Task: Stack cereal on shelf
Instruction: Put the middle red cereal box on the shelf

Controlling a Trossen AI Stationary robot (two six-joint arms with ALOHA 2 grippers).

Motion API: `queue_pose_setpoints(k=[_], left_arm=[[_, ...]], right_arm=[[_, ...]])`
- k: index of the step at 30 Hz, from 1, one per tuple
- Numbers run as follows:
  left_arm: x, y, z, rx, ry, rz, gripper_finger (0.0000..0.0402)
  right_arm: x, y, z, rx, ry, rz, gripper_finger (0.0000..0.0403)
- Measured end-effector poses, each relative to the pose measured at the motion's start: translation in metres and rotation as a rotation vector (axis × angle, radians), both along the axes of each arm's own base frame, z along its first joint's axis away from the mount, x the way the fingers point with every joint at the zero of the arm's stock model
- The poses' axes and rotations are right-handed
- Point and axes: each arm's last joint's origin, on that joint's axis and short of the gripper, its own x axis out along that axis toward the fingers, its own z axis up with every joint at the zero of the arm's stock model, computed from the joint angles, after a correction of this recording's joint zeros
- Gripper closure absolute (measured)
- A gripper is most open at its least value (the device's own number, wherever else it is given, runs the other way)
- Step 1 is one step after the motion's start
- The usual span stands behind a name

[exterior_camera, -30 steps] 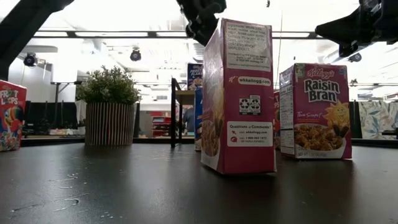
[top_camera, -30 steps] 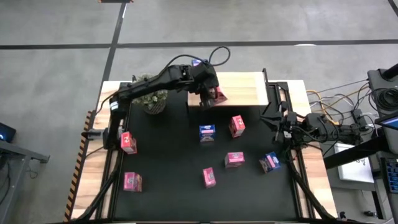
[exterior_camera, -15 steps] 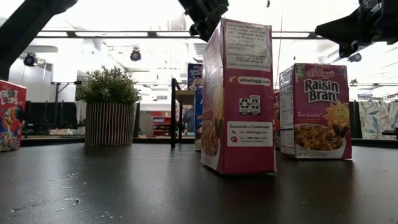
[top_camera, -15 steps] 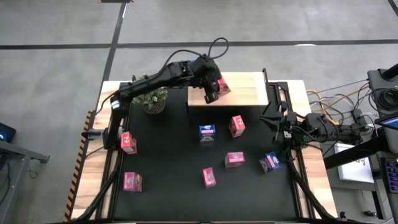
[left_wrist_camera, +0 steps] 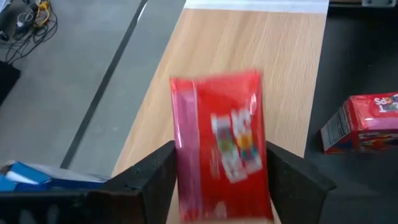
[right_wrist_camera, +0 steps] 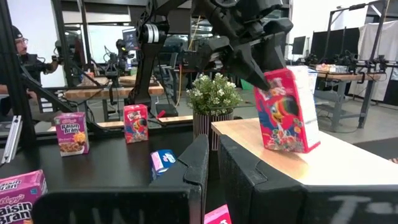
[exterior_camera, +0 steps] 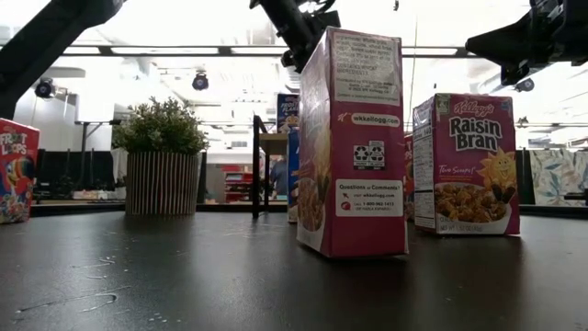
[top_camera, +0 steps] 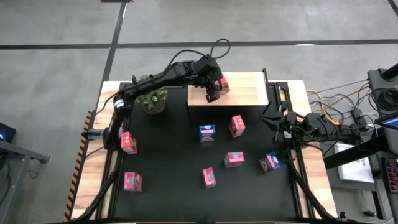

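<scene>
Cereal box (left_wrist_camera: 219,144) tilted on shelf (top_camera: 239,89) between left gripper (left_wrist_camera: 221,177) jaws.

Grey concrete floor (top_camera: 56,68) with dark seam lines. Bright ceiling lights (exterior_camera: 211,18) overhead. Wooden workbenches (right_wrist_camera: 109,90) stand behind.

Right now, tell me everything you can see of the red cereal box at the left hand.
The red cereal box is small printed cardboard with a cartoon front and a white side panel. It stands slightly tilted on the pale wooden shelf, near its middle. The left hand sits over its top, fingers on either side; whether they still pinch it is unclear.
</scene>
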Motion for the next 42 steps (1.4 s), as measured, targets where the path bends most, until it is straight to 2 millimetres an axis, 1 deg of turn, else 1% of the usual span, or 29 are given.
queue_pose_setpoints(k=[6,12,15,18,21,23,27,29,31,34,38,42], left_arm=[[0.002,0.001,0.003,0.019,-0.028,-0.007,0.0167],[0.000,0.000,0.005,0.035,-0.023,-0.024,0.0166],[-0.003,-0.005,0.013,0.045,-0.034,-0.037,0.0166],[-0.009,-0.016,0.025,0.062,-0.048,-0.067,0.0166],[-0.010,-0.031,0.032,0.066,-0.057,-0.100,0.0166],[-0.011,-0.046,0.033,0.062,-0.054,-0.142,0.0166],[-0.017,-0.079,0.026,0.047,-0.062,-0.229,0.0166],[-0.024,-0.094,0.019,0.049,-0.079,-0.261,0.0166],[-0.036,-0.107,0.015,0.056,-0.120,-0.286,0.0166],[-0.060,-0.122,0.017,0.074,-0.227,-0.306,0.0166],[-0.094,-0.128,0.014,0.086,-0.351,-0.300,0.0166],[-0.126,-0.131,0.007,0.103,-0.472,-0.289,0.0166]], right_arm=[[0.000,0.000,0.000,0.000,0.000,0.000,0.0374],[0.000,0.000,0.000,0.000,0.000,0.001,0.0374],[0.000,0.000,0.000,0.000,0.000,0.001,0.0374],[0.000,0.000,0.000,0.011,-0.003,0.002,0.0374],[0.000,0.000,0.000,0.027,-0.006,0.003,0.0374],[0.001,0.000,-0.001,0.035,-0.005,0.003,0.0374],[0.004,0.000,-0.003,0.035,0.012,0.003,0.0374],[0.006,0.000,-0.002,0.035,0.009,0.003,0.0374],[0.008,0.000,-0.001,0.035,0.000,0.004,0.0374],[0.013,0.000,0.003,0.035,-0.027,0.003,0.0374],[0.021,0.000,0.012,0.016,-0.053,0.000,0.0374],[0.028,0.000,0.032,0.017,-0.044,-0.037,0.0374]])
